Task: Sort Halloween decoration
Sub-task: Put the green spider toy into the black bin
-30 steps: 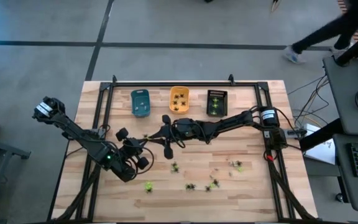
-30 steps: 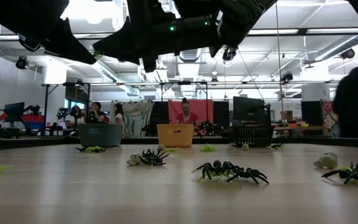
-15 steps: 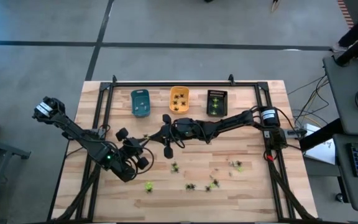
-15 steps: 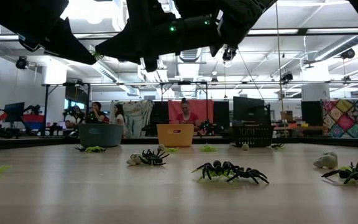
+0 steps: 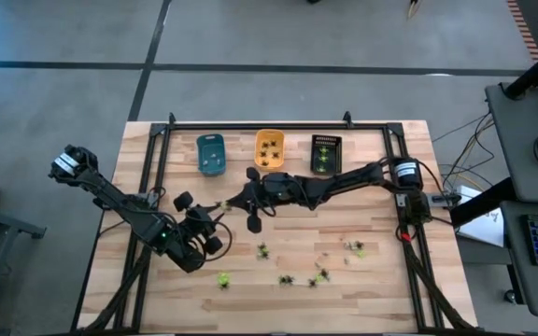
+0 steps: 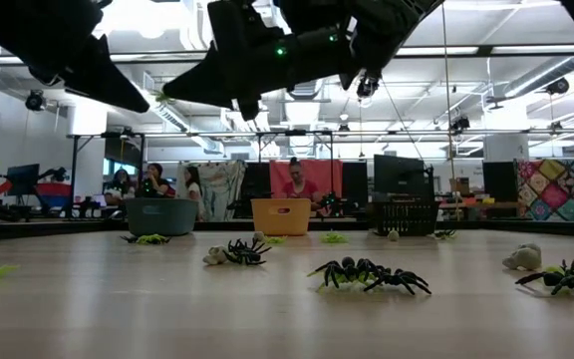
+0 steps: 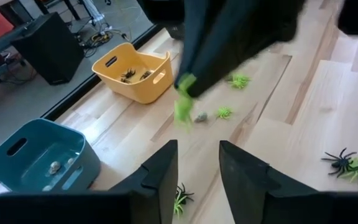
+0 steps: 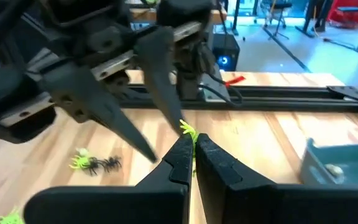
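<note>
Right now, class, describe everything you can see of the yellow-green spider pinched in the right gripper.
The yellow-green spider is a tiny figure of bright, soft-looking plastic with thin legs. It is pinched between the shut fingertips of the right gripper, above the wooden table. Most of it pokes out. The left gripper has its fingers apart, close by.

Pale matt wooden table [image 5: 381, 280]

Black spiders [image 6: 370, 274] lie on the table [image 6: 167, 309] before three far trays [image 6: 281, 216].
</note>
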Tool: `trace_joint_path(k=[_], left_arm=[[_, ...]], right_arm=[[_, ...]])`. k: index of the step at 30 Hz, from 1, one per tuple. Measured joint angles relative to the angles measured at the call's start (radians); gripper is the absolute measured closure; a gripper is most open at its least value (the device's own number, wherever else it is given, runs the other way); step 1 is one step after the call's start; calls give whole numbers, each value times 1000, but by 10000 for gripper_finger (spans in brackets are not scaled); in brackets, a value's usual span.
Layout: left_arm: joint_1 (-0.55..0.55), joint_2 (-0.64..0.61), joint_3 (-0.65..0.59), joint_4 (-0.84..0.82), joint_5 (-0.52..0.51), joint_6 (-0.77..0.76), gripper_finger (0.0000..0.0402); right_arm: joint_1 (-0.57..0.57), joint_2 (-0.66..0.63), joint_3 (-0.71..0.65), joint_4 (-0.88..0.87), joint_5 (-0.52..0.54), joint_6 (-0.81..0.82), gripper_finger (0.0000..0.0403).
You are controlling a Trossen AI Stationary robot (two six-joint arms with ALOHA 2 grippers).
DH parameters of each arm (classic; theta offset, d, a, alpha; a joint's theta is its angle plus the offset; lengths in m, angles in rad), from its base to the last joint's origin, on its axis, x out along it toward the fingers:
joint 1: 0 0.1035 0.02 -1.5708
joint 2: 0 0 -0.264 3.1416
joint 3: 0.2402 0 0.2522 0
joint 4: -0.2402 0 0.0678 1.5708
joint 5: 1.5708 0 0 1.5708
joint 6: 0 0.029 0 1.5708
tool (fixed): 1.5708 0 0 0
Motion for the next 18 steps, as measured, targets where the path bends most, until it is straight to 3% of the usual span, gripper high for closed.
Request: trace_joint_path(k=[3,7,9,15,18], left_arm=[[0,0,0,-14,1,0,299],[0,0,-1,-30,16,0,299],[0,0,-1,-30,26,-1,299],[0,0,-1,-29,29,0,299],[6,0,-1,-27,26,16,299]], right_arm=[[-13,-30,0,-79,1,-1,394],[-39,-93,0,-315,56,-13,394],[-63,-136,0,-499,147,-25,394],[-155,-278,0,-1040,575,80,394],[-231,-327,-2,-1232,610,205,394]])
